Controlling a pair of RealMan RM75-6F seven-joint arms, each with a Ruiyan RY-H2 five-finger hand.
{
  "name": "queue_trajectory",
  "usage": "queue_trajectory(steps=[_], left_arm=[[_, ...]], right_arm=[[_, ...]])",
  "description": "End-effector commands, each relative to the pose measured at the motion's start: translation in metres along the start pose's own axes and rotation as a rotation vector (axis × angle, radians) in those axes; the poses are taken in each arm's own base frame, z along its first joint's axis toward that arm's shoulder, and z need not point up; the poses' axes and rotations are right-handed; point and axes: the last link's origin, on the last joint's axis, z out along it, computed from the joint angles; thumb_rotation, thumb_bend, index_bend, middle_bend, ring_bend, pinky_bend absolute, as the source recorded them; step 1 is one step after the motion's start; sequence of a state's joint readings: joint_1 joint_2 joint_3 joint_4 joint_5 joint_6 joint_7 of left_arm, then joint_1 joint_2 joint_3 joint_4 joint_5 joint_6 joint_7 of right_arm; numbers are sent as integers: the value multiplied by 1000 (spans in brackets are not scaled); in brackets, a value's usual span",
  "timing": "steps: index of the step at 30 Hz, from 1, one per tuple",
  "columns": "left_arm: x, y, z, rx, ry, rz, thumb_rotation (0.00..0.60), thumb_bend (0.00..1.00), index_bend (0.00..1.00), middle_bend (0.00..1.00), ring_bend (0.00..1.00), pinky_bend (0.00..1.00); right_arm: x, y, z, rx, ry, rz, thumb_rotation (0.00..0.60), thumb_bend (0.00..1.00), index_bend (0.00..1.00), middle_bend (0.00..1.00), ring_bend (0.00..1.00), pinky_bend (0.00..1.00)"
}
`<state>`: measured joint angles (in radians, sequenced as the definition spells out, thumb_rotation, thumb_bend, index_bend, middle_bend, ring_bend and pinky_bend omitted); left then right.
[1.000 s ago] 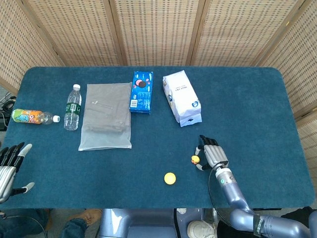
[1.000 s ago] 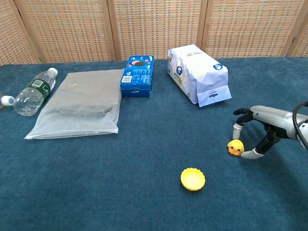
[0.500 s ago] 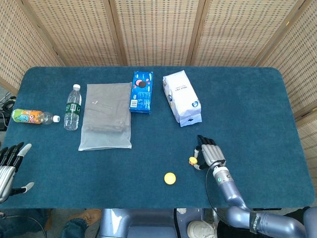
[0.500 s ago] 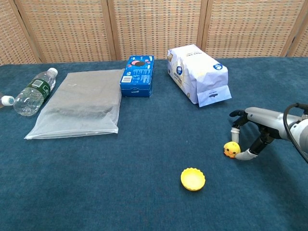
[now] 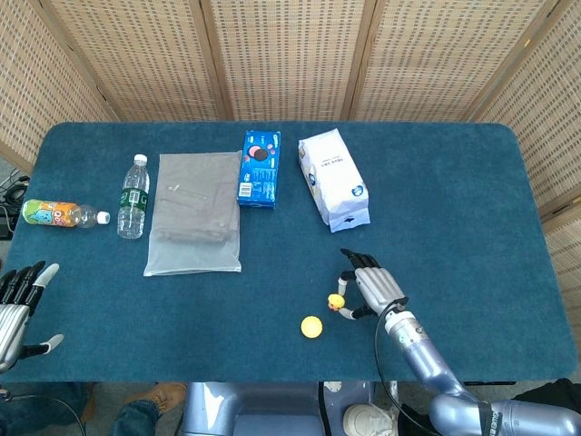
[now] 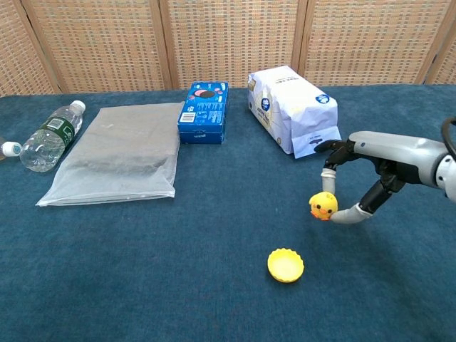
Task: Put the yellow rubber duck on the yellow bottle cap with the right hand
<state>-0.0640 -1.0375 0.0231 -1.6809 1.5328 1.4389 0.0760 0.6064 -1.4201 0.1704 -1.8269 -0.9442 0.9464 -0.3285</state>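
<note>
The yellow rubber duck (image 6: 323, 206) (image 5: 336, 302) hangs above the blue table, pinched between the thumb and a finger of my right hand (image 6: 360, 174) (image 5: 370, 286). The yellow bottle cap (image 6: 286, 265) (image 5: 311, 327) lies flat on the cloth, below and to the left of the duck. A gap of bare table separates the two. My left hand (image 5: 16, 304) hovers above the table's near left edge, fingers spread, holding nothing; the chest view does not show it.
A white bag (image 6: 293, 110) and a blue box (image 6: 205, 112) lie at the back centre. A grey plastic pouch (image 6: 115, 153) and a clear water bottle (image 6: 51, 135) sit to the left. An orange-labelled bottle (image 5: 60, 214) lies at the far left.
My right hand has lifted the duck off the table and carried it leftward, closer to the bottle cap. The left hand has not moved.
</note>
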Motion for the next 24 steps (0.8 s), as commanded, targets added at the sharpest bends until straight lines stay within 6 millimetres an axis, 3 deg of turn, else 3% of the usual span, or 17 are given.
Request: queue_trajectory(steps=[1, 24], left_arm=[[0, 0, 0, -1, -2, 1, 600, 0, 0, 0, 0, 0], [-4, 1, 4, -2, -21, 4, 600, 0, 0, 0, 0, 0]], right_arm=[[-2, -14, -6, 58, -35, -48, 600, 271, 595, 0, 0, 0], [-41, -55, 17, 107, -94, -225, 600, 271, 594, 5, 0, 0]])
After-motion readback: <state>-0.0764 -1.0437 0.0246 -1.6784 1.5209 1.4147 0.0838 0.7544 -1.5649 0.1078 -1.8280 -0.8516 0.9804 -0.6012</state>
